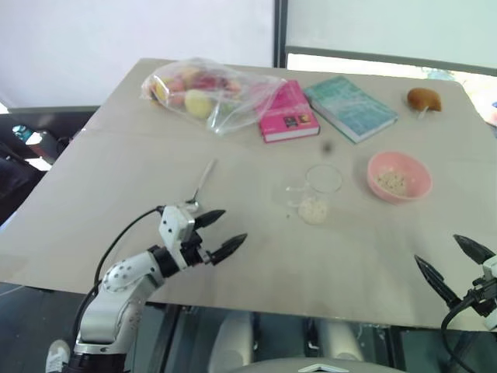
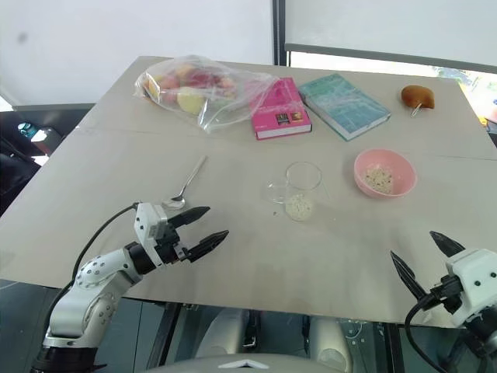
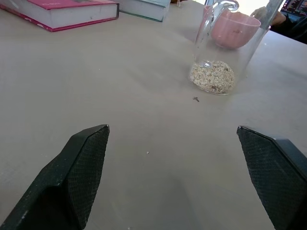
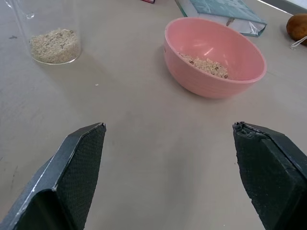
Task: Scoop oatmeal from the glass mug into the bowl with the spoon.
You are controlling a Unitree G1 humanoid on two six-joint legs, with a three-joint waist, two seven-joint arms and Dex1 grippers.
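Observation:
The glass mug (image 1: 318, 193) stands upright mid-table with oatmeal (image 3: 212, 76) in its bottom. To its right sits the pink bowl (image 1: 398, 176), holding a small heap of oatmeal (image 4: 205, 65). The silver spoon (image 2: 189, 183) lies flat on the table to the mug's left, head toward me. My left gripper (image 1: 218, 234) hovers open near the table's front edge, just in front of the spoon's head and apart from it. My right gripper (image 2: 423, 260) is open and empty at the front right, short of the bowl.
At the back of the table (image 1: 256, 256) lie a clear bag of fruit (image 1: 203, 92), a pink book (image 1: 286, 112), a teal book (image 1: 350, 107) and a brown fruit (image 1: 424, 99). A few specks lie by the mug.

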